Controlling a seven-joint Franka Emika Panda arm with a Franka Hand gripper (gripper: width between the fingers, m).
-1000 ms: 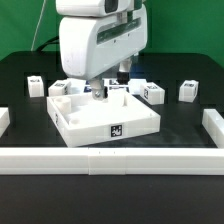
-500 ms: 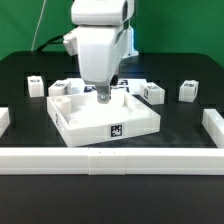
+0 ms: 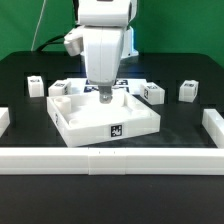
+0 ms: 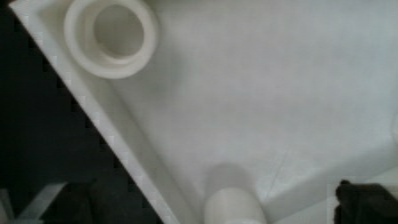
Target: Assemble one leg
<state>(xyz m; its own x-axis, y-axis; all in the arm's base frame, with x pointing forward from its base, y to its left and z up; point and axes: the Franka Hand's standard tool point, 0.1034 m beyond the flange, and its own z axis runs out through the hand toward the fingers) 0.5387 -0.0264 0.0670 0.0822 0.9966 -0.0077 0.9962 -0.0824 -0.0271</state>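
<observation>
The large white tray (image 3: pixel 75 118) with a tag on its front wall lies mid-table. My gripper (image 3: pixel 103 97) hangs over its inside, fingertips low near the tray floor. Small white legs with tags stand around it: one at the exterior view's left (image 3: pixel 36 86), one just right of the tray (image 3: pixel 152 93), one further right (image 3: pixel 187 91). In the wrist view the tray's white surface (image 4: pixel 267 110) fills the frame, with a round socket (image 4: pixel 111 35). My gripper (image 4: pixel 205 205) is open, its dark fingers (image 4: pixel 365 200) wide apart with a rounded white bump (image 4: pixel 235 200) between them, untouched.
Low white walls border the work area at the front (image 3: pixel 110 160), the exterior view's left (image 3: pixel 4 120) and right (image 3: pixel 212 125). The table top is black (image 3: pixel 190 120).
The hand has turned about its vertical axis, from broadside to narrow, shifted slightly to the exterior view's right and come down a little over the tray.
</observation>
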